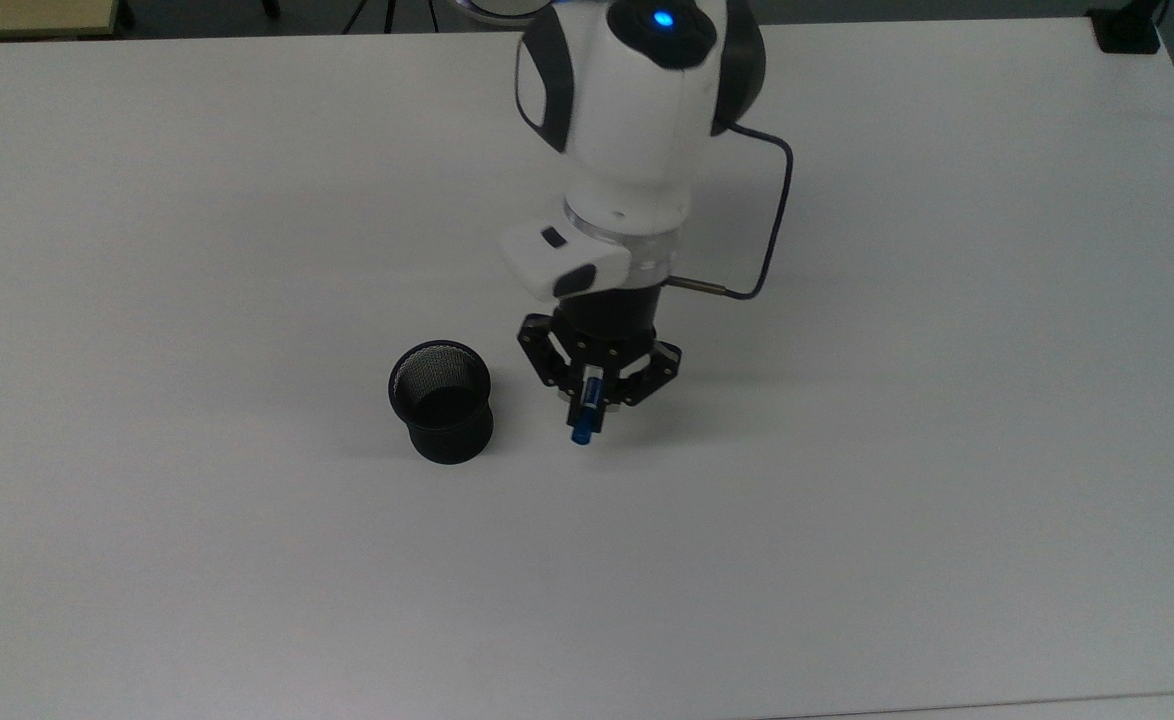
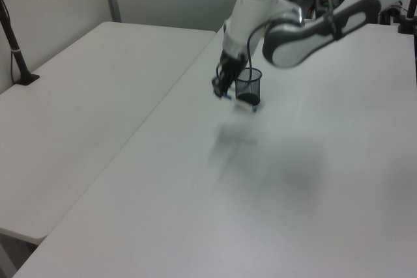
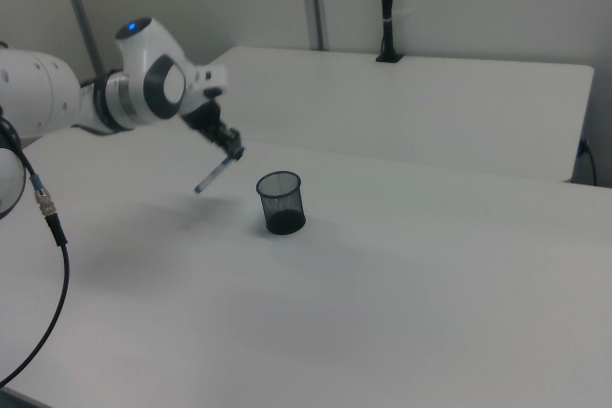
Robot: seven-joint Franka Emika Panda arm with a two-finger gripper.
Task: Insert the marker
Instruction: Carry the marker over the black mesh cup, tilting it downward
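The marker, a white barrel with blue ends, hangs tilted in the air above the table. My gripper is shut on it near its upper end. In the right view the marker slants down to the left from the gripper, left of the black mesh cup. The cup stands upright and open just to the top view's left of the marker's blue end. In the left view the gripper and blurred marker sit in front of the cup.
A grey cable loops off the wrist on the top view's right. A second white table adjoins on the left view's left, with a black clamped post. The same post stands at the right view's back.
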